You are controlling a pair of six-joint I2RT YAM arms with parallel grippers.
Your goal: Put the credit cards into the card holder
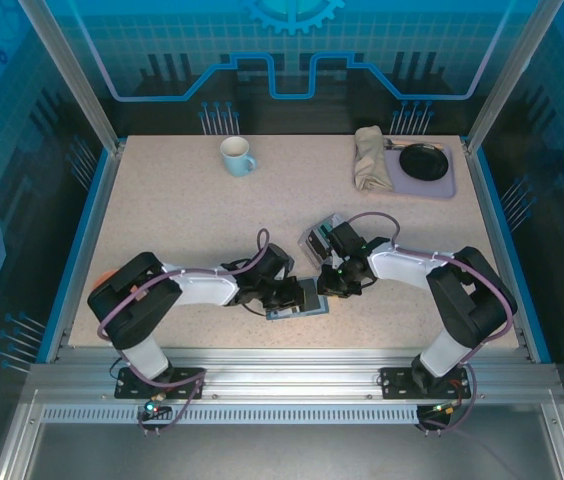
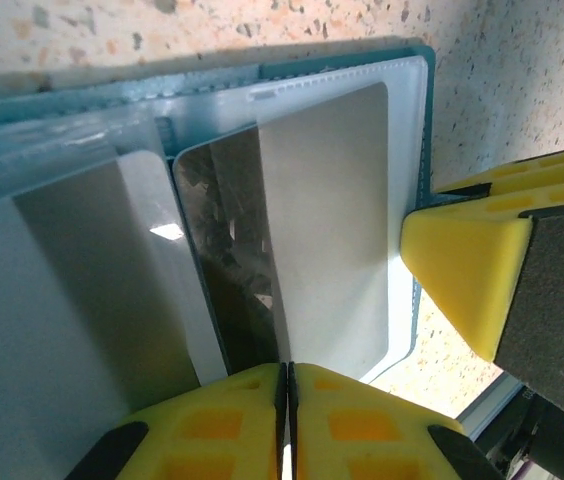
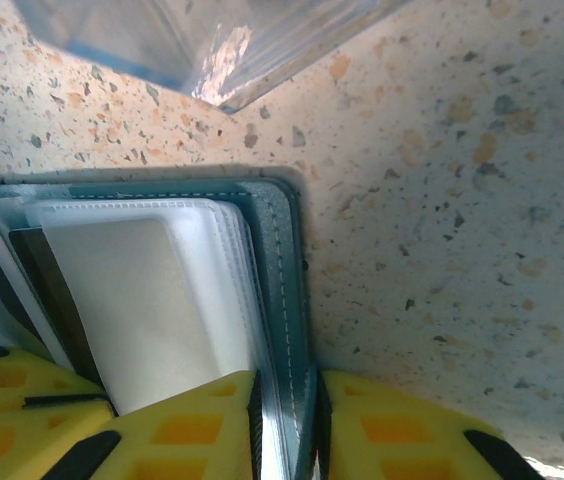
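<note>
At the near side of the speckled surface point(image 1: 162, 220) the two arms fold inward and their pincers meet over the card holder point(image 3: 282, 250), which lies open and flat just ahead of the bases. The left pincer point(image 2: 287, 385) is clenched, its yellow pads pressed together on the lower edge of a glossy credit card point(image 2: 327, 220) that lies over the holder's clear plastic sleeves. A paler card point(image 2: 152, 260) sits beside it to the left, and whether it is already inside a sleeve I cannot tell. The right pincer point(image 3: 287, 400) is clamped on the holder's teal stitched cover and the sleeves at that edge. In the left wrist view one of its fingers stands just beside the holder's rim, crowding the card's side. Just beyond the holder and the right pincer stands a clear tiered card rack point(image 1: 319, 240), close behind the work spot. Well apart, at the far edge, a pale blue mug point(image 1: 236, 156) stands to the left. To the right a purple tray point(image 1: 449, 185) carries a black bowl point(image 1: 423, 158), with a beige cloth point(image 1: 370, 160) bunched over its left end
</note>
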